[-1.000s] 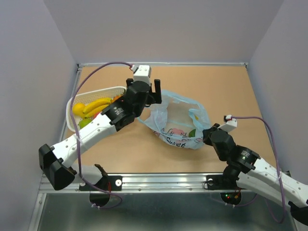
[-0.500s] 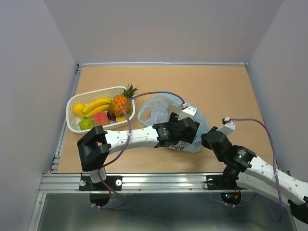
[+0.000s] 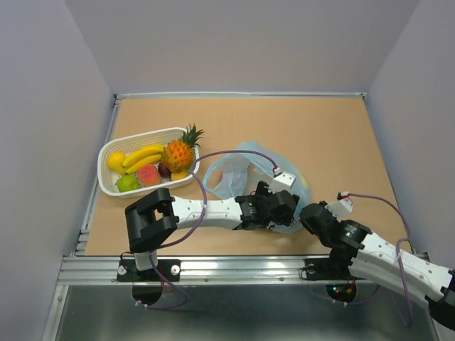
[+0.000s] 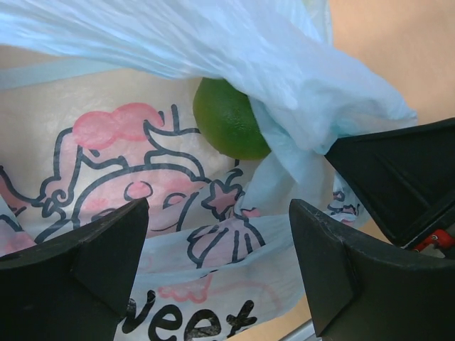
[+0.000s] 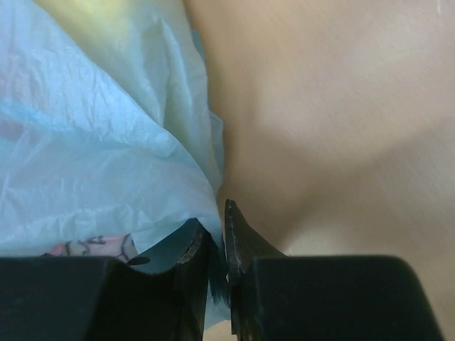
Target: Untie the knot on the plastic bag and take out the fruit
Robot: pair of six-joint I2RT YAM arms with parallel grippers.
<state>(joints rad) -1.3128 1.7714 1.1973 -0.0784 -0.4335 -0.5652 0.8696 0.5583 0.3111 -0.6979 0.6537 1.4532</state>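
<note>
— Plastic bag (image 3: 231, 174)?
— Lying crumpled on the tabletop (image 3: 320, 135), just right of the white basket (image 3: 106, 186). Holding a green round fruit (image 4: 227, 121) above the cartoon print.
— Left gripper (image 4: 217, 249)?
— Spread wide over the print, grasping nothing.
— Right gripper (image 5: 217, 238)?
— Down at the bag's right edge, tips almost together, nipping the thin blue film.
— Basket?
— Carrying a pineapple (image 3: 178, 153) and bananas (image 3: 142, 156).
</note>
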